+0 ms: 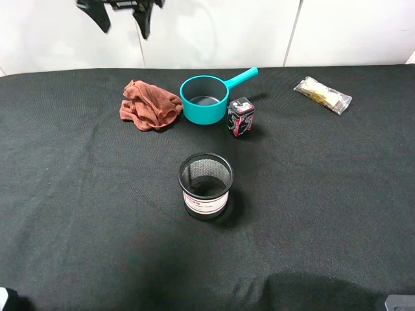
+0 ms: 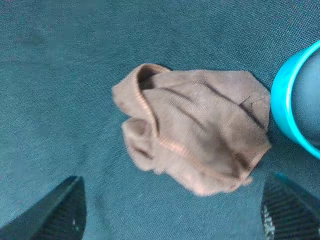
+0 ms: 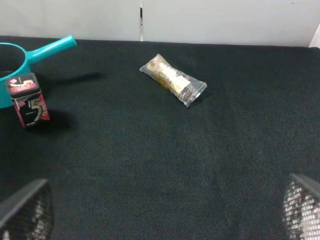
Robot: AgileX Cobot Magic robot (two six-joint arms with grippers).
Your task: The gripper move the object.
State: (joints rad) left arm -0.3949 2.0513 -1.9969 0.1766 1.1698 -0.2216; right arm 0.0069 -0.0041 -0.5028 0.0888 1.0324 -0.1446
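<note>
The left hand [image 1: 123,16] hangs wide open and empty above the cloth [image 1: 150,104]; it should descend centred, clear of the pan [image 1: 205,99].

The black desk [image 1: 78,194] carries a mesh cup [image 1: 205,185] at centre; at 12 o'clock, rag [image 1: 150,103], teal saucepan [image 1: 205,98], small tin [image 1: 240,117]; at 2 o'clock, snack packet [image 1: 322,94].

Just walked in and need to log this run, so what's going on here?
Nothing is being held yet. The left hand hangs open, high over the crumpled reddish-brown cloth, which lies right beside the teal plastic saucepan on the black table. That cloth looks like its likely target. The right hand is open too, high at the near edge, facing the clear-wrapped snack packet. The black mesh cup and small patterned tin stand untouched.
</note>
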